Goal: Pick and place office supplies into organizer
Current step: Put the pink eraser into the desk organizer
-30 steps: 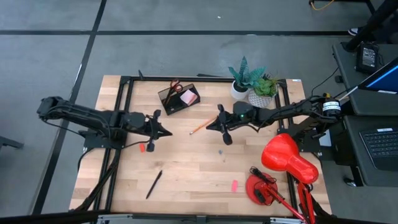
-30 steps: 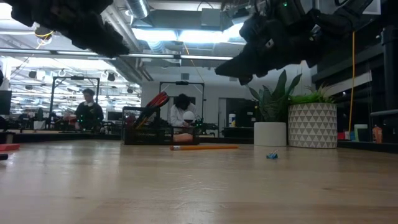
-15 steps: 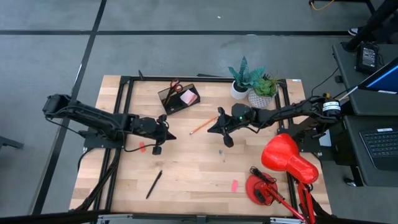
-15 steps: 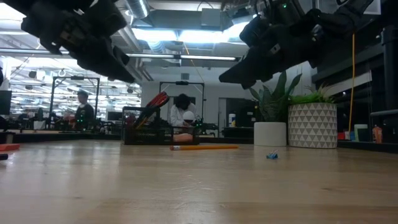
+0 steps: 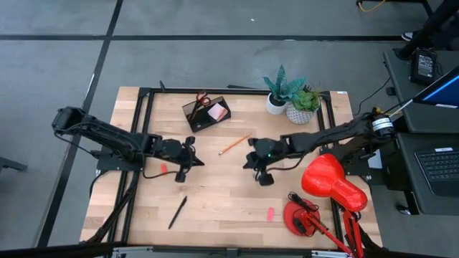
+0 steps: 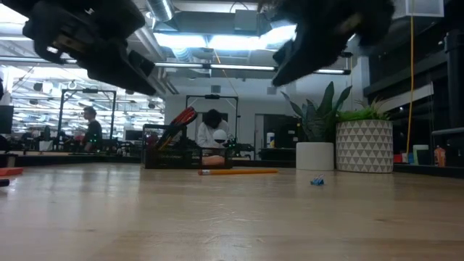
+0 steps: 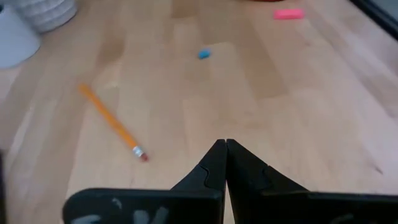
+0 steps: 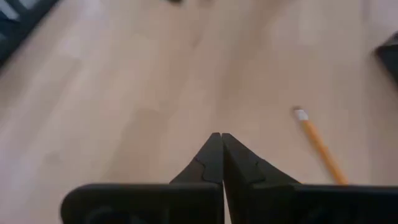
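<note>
The dark organizer (image 5: 206, 113) stands at the far middle of the table and holds red-handled scissors (image 5: 201, 99) and a pink sticky pad (image 5: 217, 112). An orange pencil (image 5: 234, 145) lies flat between the organizer and my grippers; it also shows in the wrist views (image 7: 112, 123) (image 8: 318, 144). A black pen (image 5: 178, 212) lies near the front left. One pink eraser (image 5: 270, 213) lies front right, and a red one (image 5: 163, 168) lies under my left arm. My left gripper (image 7: 225, 144) and right gripper (image 8: 217, 137) are both shut and empty. They hover above the table's middle, tips facing each other.
Two white plant pots (image 5: 276, 104) (image 5: 303, 113) stand at the far right. A red desk lamp (image 5: 330, 186) fills the near right corner. A tiny blue bit (image 7: 204, 54) lies on the wood near the middle. Bare wood stretches between the grippers and along the front.
My right gripper has swung toward the table's near edge, away from the pencil, and has tipped more steeply down. My left gripper has sunk a little and reached farther toward the table's middle. Nothing on the table has moved.
</note>
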`<state>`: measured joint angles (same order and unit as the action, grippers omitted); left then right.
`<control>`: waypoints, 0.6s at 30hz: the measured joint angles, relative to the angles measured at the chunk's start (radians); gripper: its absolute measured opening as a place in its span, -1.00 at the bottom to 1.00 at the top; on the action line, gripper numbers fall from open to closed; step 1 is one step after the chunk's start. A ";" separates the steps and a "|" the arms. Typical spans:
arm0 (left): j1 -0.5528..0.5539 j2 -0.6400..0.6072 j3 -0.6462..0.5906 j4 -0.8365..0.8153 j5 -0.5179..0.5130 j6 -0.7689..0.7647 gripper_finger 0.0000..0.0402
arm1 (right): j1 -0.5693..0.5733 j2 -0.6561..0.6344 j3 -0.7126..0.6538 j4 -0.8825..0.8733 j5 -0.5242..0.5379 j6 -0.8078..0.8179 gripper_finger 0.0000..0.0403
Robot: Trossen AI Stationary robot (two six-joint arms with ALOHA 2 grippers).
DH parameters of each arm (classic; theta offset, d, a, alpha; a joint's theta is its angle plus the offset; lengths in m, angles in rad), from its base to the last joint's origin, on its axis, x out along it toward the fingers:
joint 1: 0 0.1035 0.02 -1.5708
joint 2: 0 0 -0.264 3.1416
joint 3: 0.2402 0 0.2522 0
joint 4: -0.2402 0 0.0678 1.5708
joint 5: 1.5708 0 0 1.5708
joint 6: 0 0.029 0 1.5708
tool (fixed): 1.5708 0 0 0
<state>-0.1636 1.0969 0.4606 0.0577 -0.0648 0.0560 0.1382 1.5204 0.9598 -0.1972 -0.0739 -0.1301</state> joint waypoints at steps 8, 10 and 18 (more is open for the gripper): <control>-0.091 0.000 0.000 0.087 0.005 0.042 -0.99 | 0.188 0.007 0.067 -0.058 0.129 0.160 -0.99; -0.115 0.000 0.000 0.130 0.005 0.035 -0.99 | 0.237 0.007 0.079 -0.092 0.177 0.198 -0.99; -0.215 0.019 0.000 0.266 -0.004 0.035 -0.99 | 0.363 0.010 0.087 -0.154 0.207 0.344 -0.99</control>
<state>-0.3784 1.1162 0.4606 0.3236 -0.0692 0.0910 0.5008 1.5301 1.0466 -0.3516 0.1333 0.2137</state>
